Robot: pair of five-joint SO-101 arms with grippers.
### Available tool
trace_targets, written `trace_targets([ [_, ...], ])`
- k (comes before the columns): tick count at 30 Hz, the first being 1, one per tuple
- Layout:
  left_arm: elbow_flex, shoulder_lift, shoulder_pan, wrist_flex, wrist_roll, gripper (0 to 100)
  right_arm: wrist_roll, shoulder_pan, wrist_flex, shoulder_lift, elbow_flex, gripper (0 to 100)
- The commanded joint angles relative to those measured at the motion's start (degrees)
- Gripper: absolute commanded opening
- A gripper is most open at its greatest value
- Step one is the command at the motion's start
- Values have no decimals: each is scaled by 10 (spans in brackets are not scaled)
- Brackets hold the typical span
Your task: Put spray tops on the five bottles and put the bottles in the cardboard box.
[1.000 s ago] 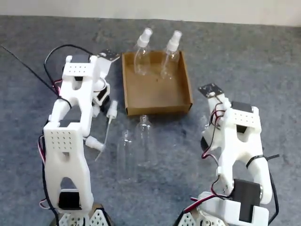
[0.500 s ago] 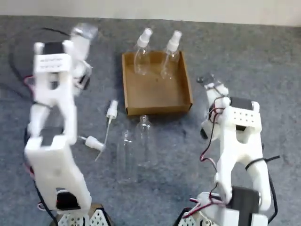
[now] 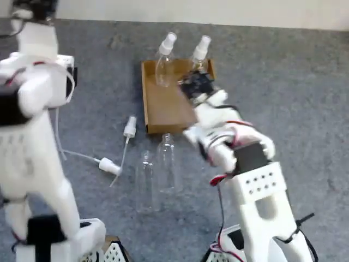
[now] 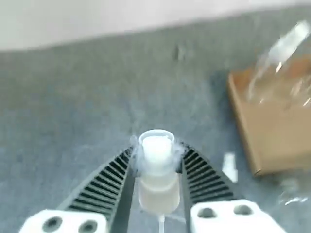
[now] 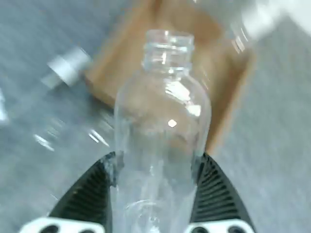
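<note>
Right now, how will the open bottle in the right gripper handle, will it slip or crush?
The bottle looks empty and clear, so probably light. Its glossy round wall may twist or slip between the right gripper's ribbed fingers. It seems thin plastic, so a hard squeeze could dent it.

The left pincer [image 4: 158, 153], clamped on a spray top [image 4: 156, 182], has swung up and well away from the cardboard box [image 3: 163, 103], while the right pincer [image 5: 157, 162], gripping an uncapped bottle [image 5: 163, 111], has swung from beside the box to above its right half.
</note>
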Motion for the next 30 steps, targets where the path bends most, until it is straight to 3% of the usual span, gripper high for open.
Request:
trace_targets([
  [1,-7,-100,42,7,45,3,-47,-52,-43,-17,-15,3],
  [9,170,-255,69,18,50,3,-82,-101,-144,-112,149,3],
  [14,291,-342,69,-55,57,3,-78,-112,-229,-139,244,3],
  [21,365,-390,83,-142,117,3,-5,-113,-233,-140,277,3],
  [25,385,-393,117,-194,166,3,-71,-150,-297,-140,279,3],
  [30,385,-394,123,-261,247,3,-83,-209,-381,-145,341,3],
])
